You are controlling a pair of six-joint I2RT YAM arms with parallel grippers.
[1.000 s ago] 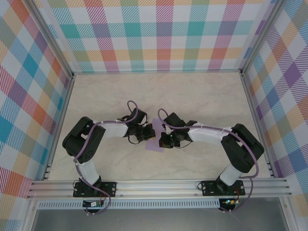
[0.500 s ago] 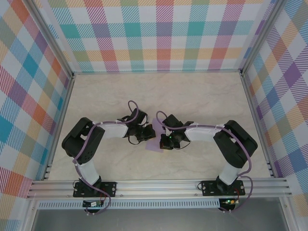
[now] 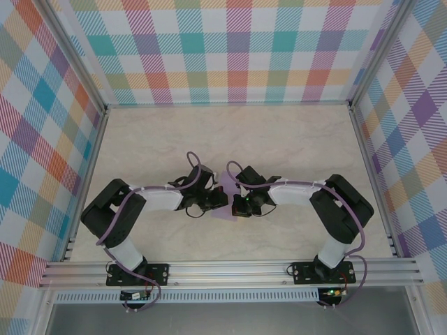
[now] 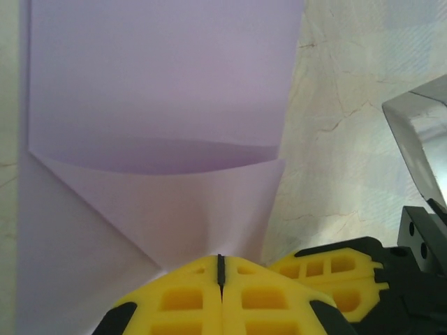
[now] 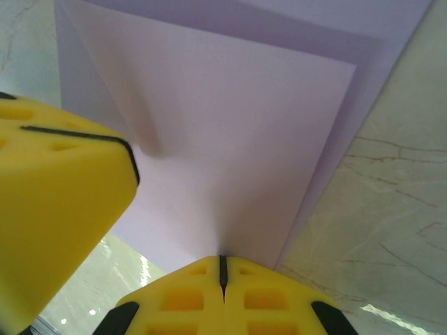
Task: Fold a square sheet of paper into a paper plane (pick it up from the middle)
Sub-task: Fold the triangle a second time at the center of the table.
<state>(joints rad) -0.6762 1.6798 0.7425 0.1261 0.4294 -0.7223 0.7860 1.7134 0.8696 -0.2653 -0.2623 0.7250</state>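
- Top external view: a lavender-purple square sheet of paper point(image 3: 225, 187) lies on the pale marbled surface point(image 3: 293, 139), which has bright plaid walls point(image 3: 237, 49) around it.
- The left arm point(image 3: 157, 199) reaches to the sheet from its left side and the right arm point(image 3: 293, 192) from its right. The left jaws and right jaws meet over the sheet's middle and cover most of it. From this height I cannot tell how the jaws stand.
- Left wrist view: the left jaws are pressed together, their yellow fingertips point(image 4: 188, 300) meeting along a thin dark seam.
- A flap of the sheet point(image 4: 167, 84) with a curved edge bends up off the flat part and narrows into that seam, so the left jaws appear to pinch it. A slanting crease runs from the sheet's left edge down toward the tips.
- The yellow tips of the right jaws point(image 4: 335, 269) sit just right of the sheet, with bare surface point(image 4: 349, 105) beyond.
- Right wrist view: the right jaws are likewise closed tight, yellow fingertips point(image 5: 181, 300) together, and the sheet point(image 5: 230, 125) rises to a point caught in their seam.
- The left jaws' yellow fingertip point(image 5: 56, 209) lies against the sheet's left part, and the surface point(image 5: 391, 209) shows to the sheet's right.
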